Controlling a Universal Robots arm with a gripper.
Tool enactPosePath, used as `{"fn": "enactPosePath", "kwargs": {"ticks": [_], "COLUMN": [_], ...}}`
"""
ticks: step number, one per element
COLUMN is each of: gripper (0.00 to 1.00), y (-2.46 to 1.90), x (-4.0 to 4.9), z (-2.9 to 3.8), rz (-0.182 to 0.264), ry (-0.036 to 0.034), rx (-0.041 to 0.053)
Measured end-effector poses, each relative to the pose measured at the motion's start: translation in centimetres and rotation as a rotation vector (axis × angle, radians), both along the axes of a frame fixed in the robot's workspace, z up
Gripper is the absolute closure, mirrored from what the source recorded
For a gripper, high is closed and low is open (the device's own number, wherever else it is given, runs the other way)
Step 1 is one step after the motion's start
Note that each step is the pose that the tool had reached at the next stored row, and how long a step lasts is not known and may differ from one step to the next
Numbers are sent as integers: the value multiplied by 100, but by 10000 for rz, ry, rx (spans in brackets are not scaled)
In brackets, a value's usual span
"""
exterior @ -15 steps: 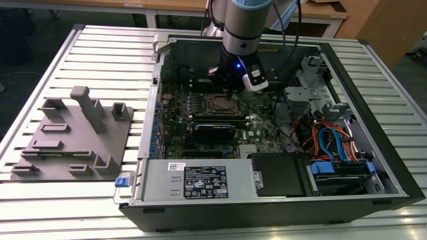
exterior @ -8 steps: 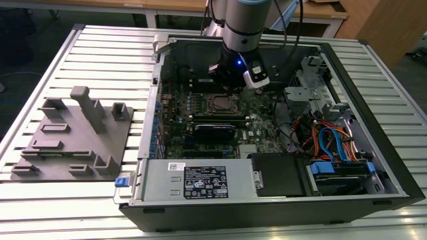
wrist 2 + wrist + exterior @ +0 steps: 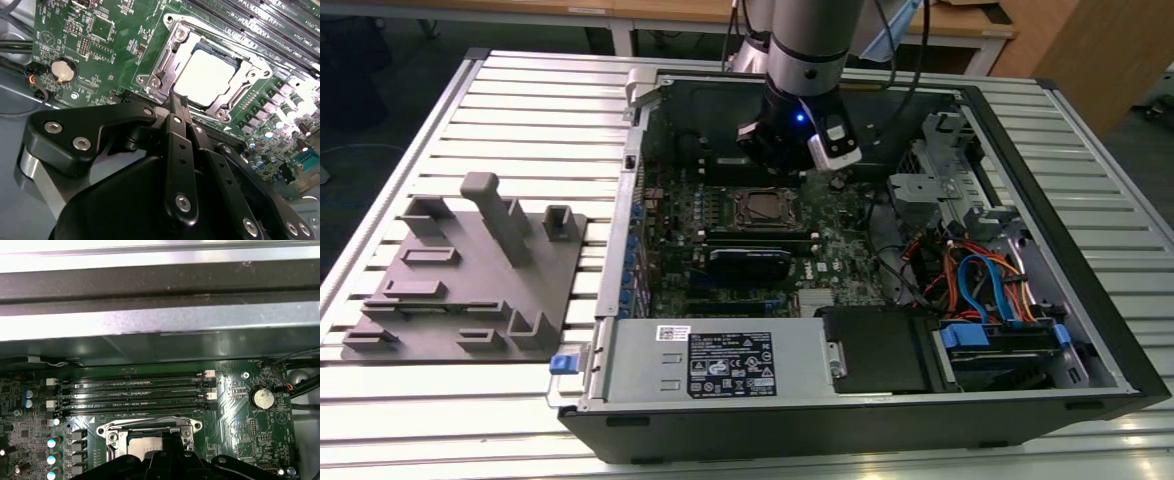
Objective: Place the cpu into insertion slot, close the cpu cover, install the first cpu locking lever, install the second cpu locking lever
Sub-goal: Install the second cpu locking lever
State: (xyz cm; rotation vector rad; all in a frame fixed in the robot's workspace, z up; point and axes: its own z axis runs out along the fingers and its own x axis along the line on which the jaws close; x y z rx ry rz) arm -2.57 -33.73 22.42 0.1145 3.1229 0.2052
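Observation:
The cpu (image 3: 204, 77) lies flat in its socket on the green motherboard, its pale silver top showing. The cpu cover (image 3: 167, 57) is a silver frame lying down around it. Thin metal lever rods (image 3: 239, 97) run along the socket's sides; I cannot tell whether they are latched. My gripper (image 3: 179, 104) has its black fingers pressed together with nothing between them, the tips just at the socket's near edge. In the exterior view the gripper (image 3: 783, 165) hangs inside the open computer case just above the socket (image 3: 761, 207). In the first wrist view the cpu (image 3: 145, 445) sits beside the gripper (image 3: 167, 459).
Long black memory slots (image 3: 135, 390) lie beside the socket, with the case wall (image 3: 150, 320) behind them. A coin battery (image 3: 64, 70) sits on the board. Cables and a drive cage (image 3: 987, 280) fill the case's right. A grey fixture plate (image 3: 467, 280) stands at the exterior view's left.

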Motion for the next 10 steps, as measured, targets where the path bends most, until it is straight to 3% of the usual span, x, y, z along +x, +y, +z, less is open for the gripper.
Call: {"fn": "enactPosePath", "kwargs": {"ticks": [10], "gripper": [90], "y": [-56], "x": [0], "z": [-5], "rz": [-2], "ry": [-1], "rx": [-1]}}
